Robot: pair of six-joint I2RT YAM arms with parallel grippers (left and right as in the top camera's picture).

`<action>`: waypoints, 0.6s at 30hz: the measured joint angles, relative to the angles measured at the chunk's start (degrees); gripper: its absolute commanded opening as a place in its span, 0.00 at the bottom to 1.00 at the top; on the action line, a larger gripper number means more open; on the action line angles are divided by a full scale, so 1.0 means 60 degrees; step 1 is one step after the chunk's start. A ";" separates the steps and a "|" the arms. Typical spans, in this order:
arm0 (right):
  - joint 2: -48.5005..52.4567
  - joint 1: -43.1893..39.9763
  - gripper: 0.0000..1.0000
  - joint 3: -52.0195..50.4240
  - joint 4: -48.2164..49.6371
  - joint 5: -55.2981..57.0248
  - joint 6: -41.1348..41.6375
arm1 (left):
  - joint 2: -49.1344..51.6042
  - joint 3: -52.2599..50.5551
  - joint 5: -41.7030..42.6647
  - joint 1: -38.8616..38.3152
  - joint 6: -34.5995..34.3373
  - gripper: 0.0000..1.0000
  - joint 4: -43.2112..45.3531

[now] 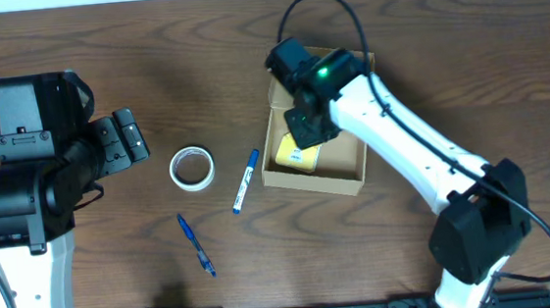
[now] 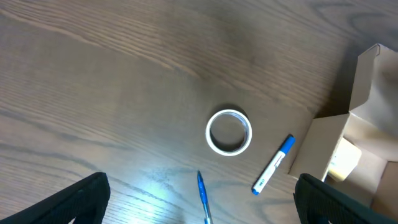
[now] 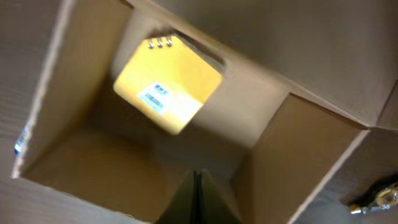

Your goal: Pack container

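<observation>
The container, a tan cardboard box [image 1: 349, 168] with its flap lid open, sits at table centre. A small yellow notepad [image 1: 297, 156] lies inside it, also seen in the right wrist view [image 3: 168, 84] and the left wrist view [image 2: 344, 160]. My right gripper [image 3: 196, 193] is shut and empty, hovering over the box interior [image 3: 81, 155]. My left gripper [image 2: 199, 205] is open and empty at the left [image 1: 126, 138], above the table. A white tape roll [image 1: 192, 167], a blue-capped marker [image 1: 246, 181] and a blue pen [image 1: 196, 245] lie left of the box.
The tape roll [image 2: 228, 131], marker [image 2: 273, 164] and pen [image 2: 203, 198] lie on bare wood between my left gripper and the box [image 2: 336, 140]. A small metal object [image 3: 372, 198] lies outside the box in the right wrist view.
</observation>
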 measured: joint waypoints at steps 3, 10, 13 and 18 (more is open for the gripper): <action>0.0000 -0.0244 0.01 0.0000 -0.0080 -0.0197 -0.0178 | 0.0000 0.0000 0.0036 0.0000 0.0000 0.95 -0.0004; 0.0000 -0.0259 0.01 0.0000 -0.0062 -0.0404 -0.0444 | 0.0000 0.0000 0.0055 0.0000 0.0000 0.95 0.0025; 0.0000 -0.0259 0.01 0.0000 0.0025 -0.0437 -0.0444 | 0.0000 0.0000 0.0055 0.0000 0.0000 0.95 0.0018; 0.0000 -0.0259 0.01 0.0000 0.0306 -0.0481 -0.0441 | 0.0000 0.0000 0.0058 0.0000 0.0000 0.95 -0.0011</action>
